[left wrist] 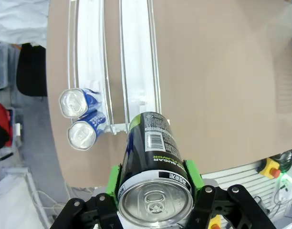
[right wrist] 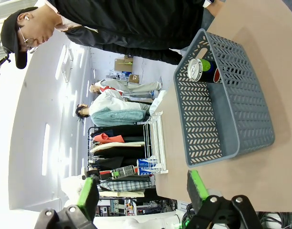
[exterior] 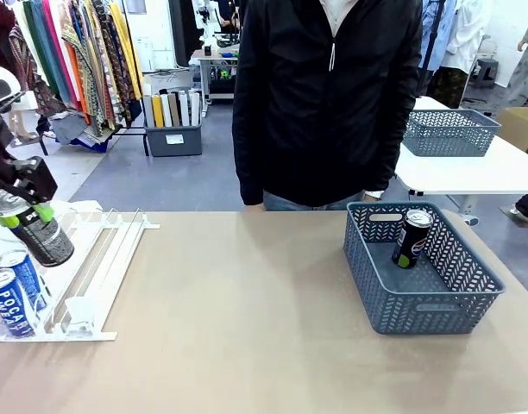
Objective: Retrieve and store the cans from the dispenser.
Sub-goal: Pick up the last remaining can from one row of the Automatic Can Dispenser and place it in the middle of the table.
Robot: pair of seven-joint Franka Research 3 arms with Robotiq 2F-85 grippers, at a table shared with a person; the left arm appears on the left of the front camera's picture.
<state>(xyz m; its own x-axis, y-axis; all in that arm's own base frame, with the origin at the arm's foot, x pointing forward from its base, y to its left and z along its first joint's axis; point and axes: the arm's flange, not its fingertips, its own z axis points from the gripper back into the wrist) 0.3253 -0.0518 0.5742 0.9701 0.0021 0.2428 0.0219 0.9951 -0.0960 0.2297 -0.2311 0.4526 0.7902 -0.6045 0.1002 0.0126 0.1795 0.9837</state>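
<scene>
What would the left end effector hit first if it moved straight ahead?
The left end effector grips a black can that leads. That can would probably touch the low end of the dispenser first, or the table just beside it; depth is unclear.

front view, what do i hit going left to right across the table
dispenser, with two blue cans in it and the left gripper holding a black can over it → basket with a second black can inside

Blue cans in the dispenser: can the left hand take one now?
Probably not yet: the left hand is shut on a black can, leaving no free grip. The blue cans lie uncovered at the dispenser's low end.
</scene>
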